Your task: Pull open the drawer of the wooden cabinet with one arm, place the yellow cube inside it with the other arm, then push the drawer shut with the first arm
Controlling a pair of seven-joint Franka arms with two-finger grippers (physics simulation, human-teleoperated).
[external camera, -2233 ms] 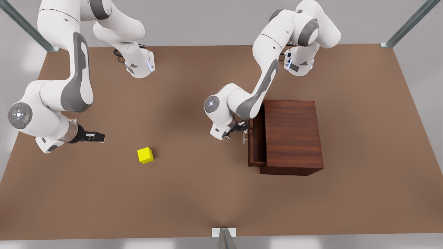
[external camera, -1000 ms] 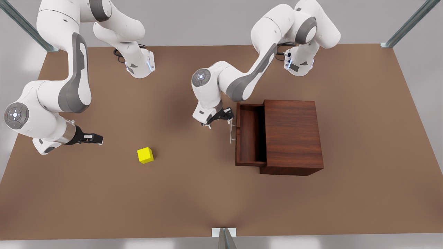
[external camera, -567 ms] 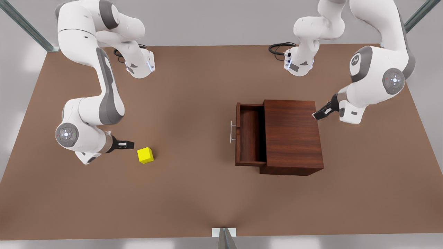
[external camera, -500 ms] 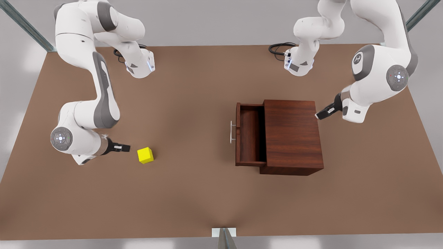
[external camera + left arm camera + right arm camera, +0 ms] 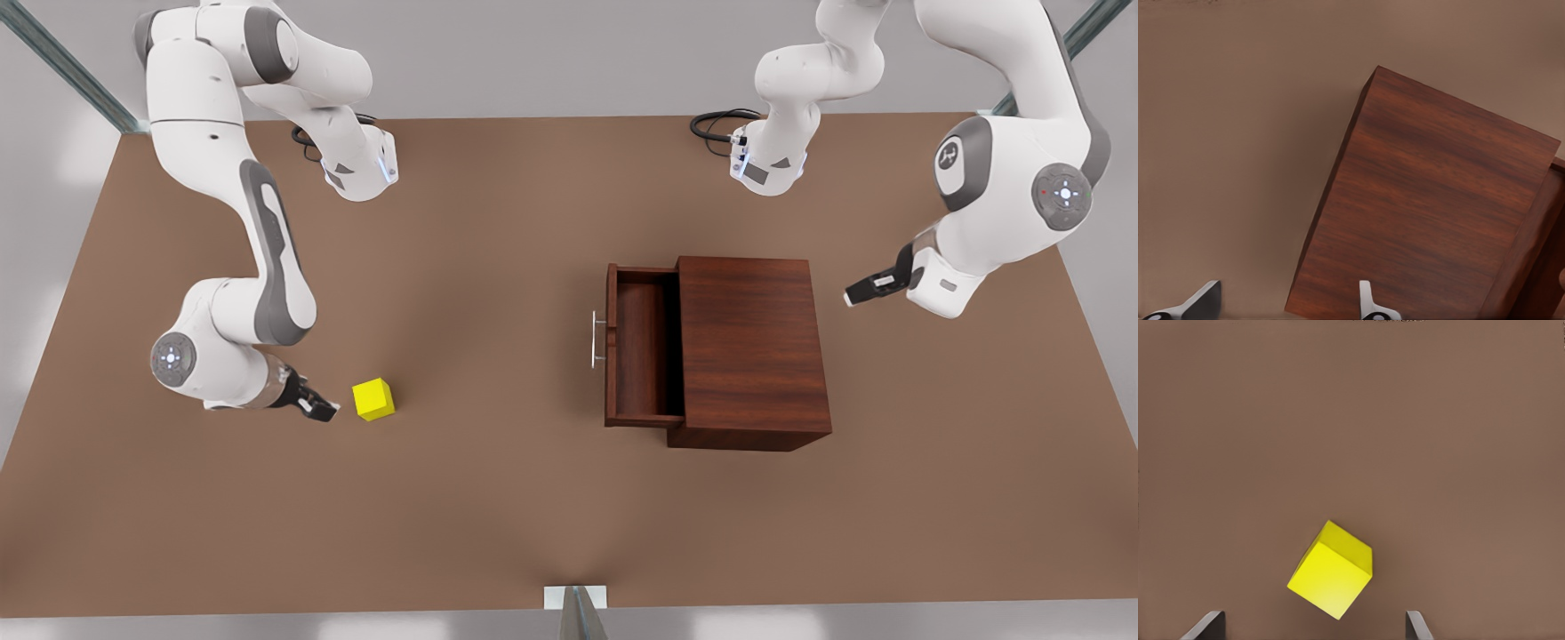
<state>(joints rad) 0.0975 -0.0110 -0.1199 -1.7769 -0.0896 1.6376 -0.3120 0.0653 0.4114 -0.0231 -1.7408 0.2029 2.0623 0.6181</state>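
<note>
The wooden cabinet (image 5: 751,351) stands at the front view's right, and its drawer (image 5: 642,347) is pulled out toward the left with nothing inside. The drawer's silver handle (image 5: 594,339) is free. The yellow cube (image 5: 373,399) rests on the table at the front view's left. My right gripper (image 5: 322,412) hangs low just left of the cube, open; in the right wrist view the cube (image 5: 1331,570) lies just ahead of the spread fingertips (image 5: 1207,626). My left gripper (image 5: 861,293) hovers open, right of the cabinet (image 5: 1425,220), apart from it.
Both arm bases (image 5: 360,173) sit at the table's far edge, with a black cable (image 5: 716,124) beside the one on the right. Bare brown table (image 5: 498,373) lies between the cube and the drawer front. A metal post (image 5: 576,609) stands at the near edge.
The left gripper pulled the drawer out, let go of the handle and swung away to the cabinet's right side. The right gripper came down and closer to the cube.
</note>
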